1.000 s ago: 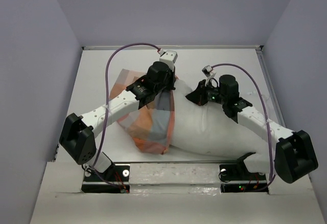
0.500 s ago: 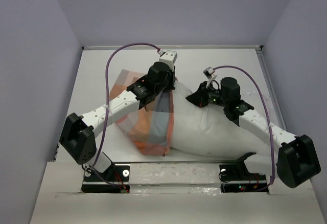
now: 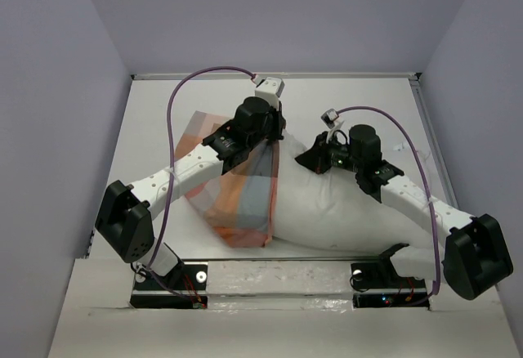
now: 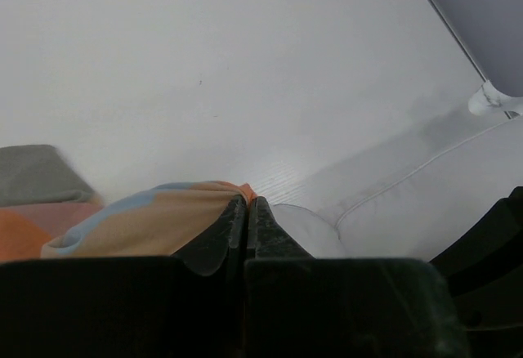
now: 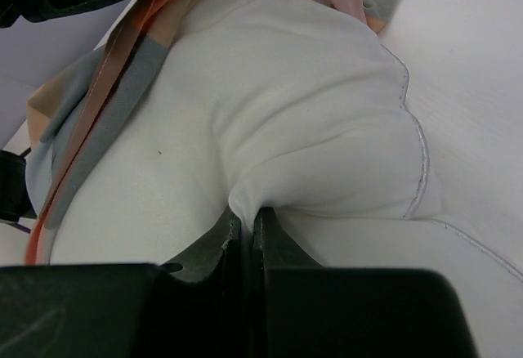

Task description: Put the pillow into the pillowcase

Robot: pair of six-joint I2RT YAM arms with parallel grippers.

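Note:
The white pillow (image 3: 351, 207) lies across the table, its left end inside the checked orange, blue and grey pillowcase (image 3: 233, 199). My left gripper (image 3: 274, 139) is at the far edge of the case's mouth. In the left wrist view its jaws (image 4: 247, 203) are shut on the orange hem of the pillowcase (image 4: 139, 221), with the pillow (image 4: 425, 190) just to the right. My right gripper (image 3: 315, 158) is on the pillow's far side. In the right wrist view it (image 5: 248, 215) is shut on a pinched fold of the pillow (image 5: 310, 105), and the pillowcase (image 5: 98, 100) hangs beyond it.
White table (image 3: 343, 100) with a raised rim at the back and right. Lilac walls close in on both sides. Purple cables (image 3: 176, 105) loop above both arms. The arm bases and a metal rail (image 3: 278, 275) line the near edge.
My left gripper has shifted slightly toward the far side, drawing the case's open edge taut. The bulge at the case's near corner has flattened. The right gripper has barely moved.

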